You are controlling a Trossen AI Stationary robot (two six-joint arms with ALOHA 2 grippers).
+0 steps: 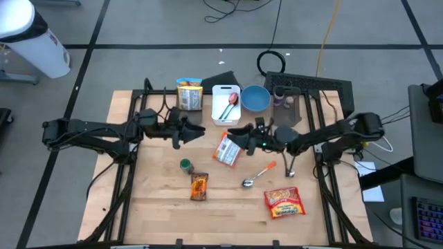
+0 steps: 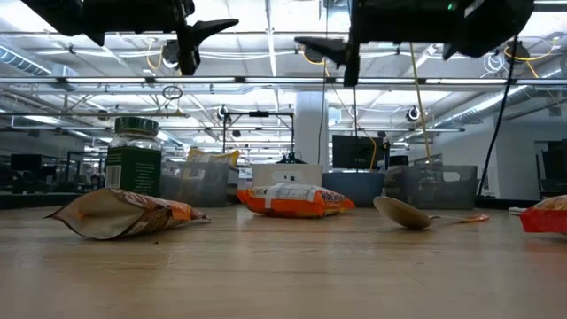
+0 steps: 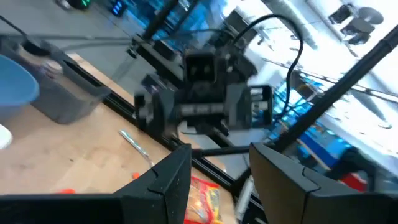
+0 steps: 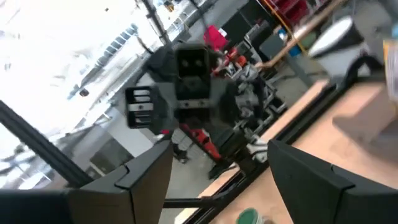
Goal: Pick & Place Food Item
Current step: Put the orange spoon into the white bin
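The brown snack pouch (image 2: 124, 213) looks light, soft and crinkly; I'd pinch its flat middle. Both the left gripper (image 1: 196, 133) and right gripper (image 1: 235, 133) hang released, empty.

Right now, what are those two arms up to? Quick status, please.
Left gripper and right gripper open, empty, raised, facing each other. Snack packet flat on the table below the right gripper, untouched. Nothing blocking it.
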